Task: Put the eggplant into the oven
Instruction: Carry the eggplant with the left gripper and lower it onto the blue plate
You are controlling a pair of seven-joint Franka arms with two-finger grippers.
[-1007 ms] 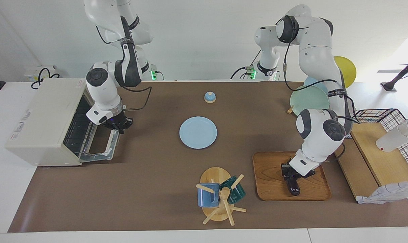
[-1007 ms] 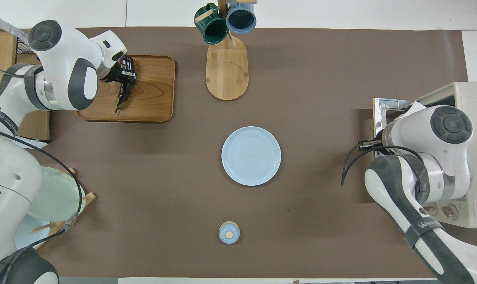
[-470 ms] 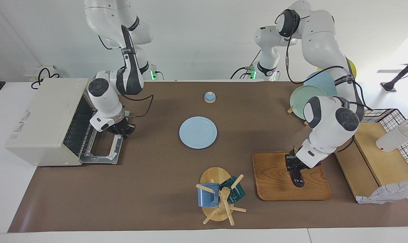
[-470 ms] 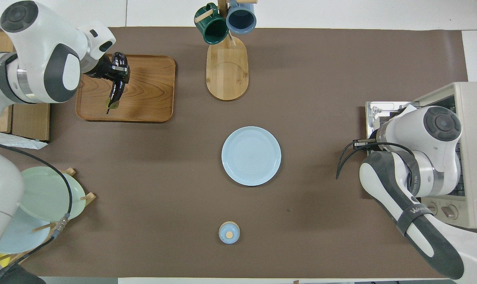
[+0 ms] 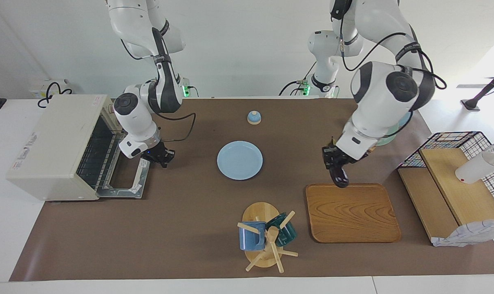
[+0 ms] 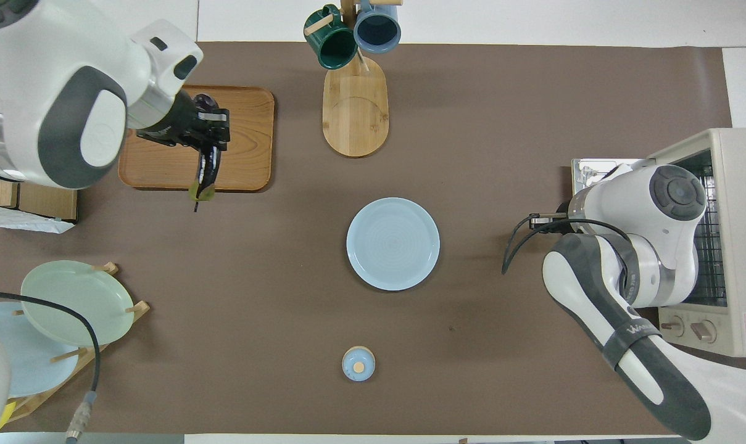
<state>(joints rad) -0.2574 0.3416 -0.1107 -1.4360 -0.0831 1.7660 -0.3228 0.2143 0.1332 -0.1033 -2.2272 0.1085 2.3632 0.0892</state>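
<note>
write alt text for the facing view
The left gripper holds the dark eggplant in the air over the wooden tray's edge. The right gripper, shut, hovers by the open door of the cream toaster oven.

Blue plate (image 5: 240,160), wooden tray (image 5: 352,213), mug rack (image 5: 265,239)

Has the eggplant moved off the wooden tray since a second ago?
Yes. The eggplant, gripped by the left claw, has risen from the wooden tray and shifted toward the robots, now over the tray's nearer edge.

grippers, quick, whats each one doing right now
left gripper: shut on the eggplant, up over the wooden tray's edge.
right gripper: shut, holding nothing, by the oven's open door.
</note>
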